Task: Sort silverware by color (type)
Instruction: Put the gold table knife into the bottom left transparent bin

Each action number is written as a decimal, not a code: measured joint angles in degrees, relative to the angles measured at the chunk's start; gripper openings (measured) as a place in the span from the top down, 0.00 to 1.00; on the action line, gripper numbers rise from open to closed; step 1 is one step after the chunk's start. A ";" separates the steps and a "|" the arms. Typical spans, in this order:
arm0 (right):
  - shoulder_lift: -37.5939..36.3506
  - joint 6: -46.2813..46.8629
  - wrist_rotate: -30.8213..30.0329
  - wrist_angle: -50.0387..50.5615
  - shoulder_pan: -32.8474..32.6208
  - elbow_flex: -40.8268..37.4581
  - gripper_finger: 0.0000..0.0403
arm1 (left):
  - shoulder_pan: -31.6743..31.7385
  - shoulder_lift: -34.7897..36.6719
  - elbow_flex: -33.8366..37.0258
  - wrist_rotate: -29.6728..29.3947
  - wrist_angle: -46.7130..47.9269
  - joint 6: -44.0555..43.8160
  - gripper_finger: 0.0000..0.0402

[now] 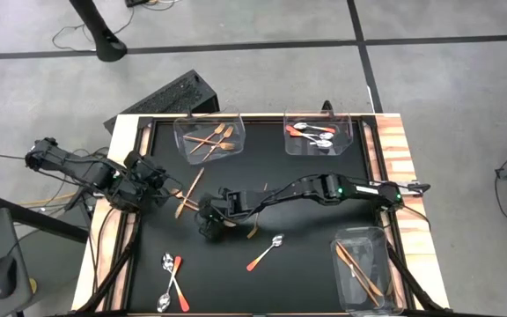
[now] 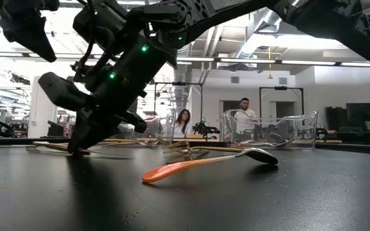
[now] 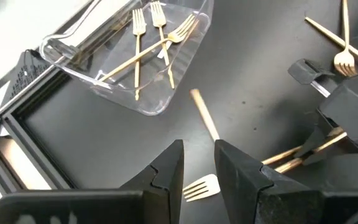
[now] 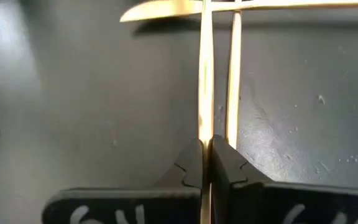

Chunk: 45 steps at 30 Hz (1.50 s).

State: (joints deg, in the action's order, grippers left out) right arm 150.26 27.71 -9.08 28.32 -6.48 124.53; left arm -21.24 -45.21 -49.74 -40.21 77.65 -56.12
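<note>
Right end effector [image 1: 209,217] is down on the worktop [image 1: 306,282] near its middle, a little toward the left edge, fingers pinched tight on a slim gold utensil handle [image 4: 205,81]. In its wrist view the handle runs straight out from between the closed pads, with a second gold stick [image 4: 234,74] lying parallel just beside it and a third piece crossing both at the far end.

That is the tricky part: these pieces are thin, stiff and light, probably slick metal, and they lie flat on the dark mat. A grip along the shaft looks workable, but a piece this long may swing or slip if held far from its balance point, and the neighbour could get dragged along.

Left end effector [image 3: 199,169] hangs near the left edge, fingers parted by a narrow gap, with a gold fork head [image 3: 201,186] showing between them on the surface; I cannot tell whether it touches.

At the far edge, the left clear bin [image 1: 211,139] holds gold forks and the right bin [image 1: 321,134] holds red-handled spoons. A bin [image 1: 368,269] by the near right corner holds long gold sticks. Still loose: one red-handled spoon [image 1: 264,252] near the centre, and two spoons [image 1: 171,282] crossed near the near left corner.
</note>
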 joint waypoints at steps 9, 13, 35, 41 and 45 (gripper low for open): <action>-7.97 -0.16 1.93 11.32 0.57 -0.96 0.96 | 0.42 0.00 0.00 -2.84 -0.21 1.03 0.80; -15.22 -1.03 0.55 20.96 1.14 -0.48 0.96 | 0.41 0.00 0.00 -5.27 -0.95 2.56 0.80; -39.94 14.34 -12.07 61.82 -9.04 -5.39 0.94 | 2.41 -2.65 4.17 -10.05 -26.42 1.56 0.80; -52.61 26.79 -14.27 61.69 -14.84 -18.96 0.95 | 4.16 -6.23 4.20 -10.05 -34.48 2.56 0.80; -61.52 37.86 -13.86 61.50 -20.65 -30.32 0.95 | 5.50 -9.24 4.20 -8.66 -41.35 2.79 0.80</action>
State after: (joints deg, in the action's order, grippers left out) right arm 88.73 65.57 -22.94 89.82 -27.13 94.20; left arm -15.75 -54.45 -45.54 -48.87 36.29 -53.33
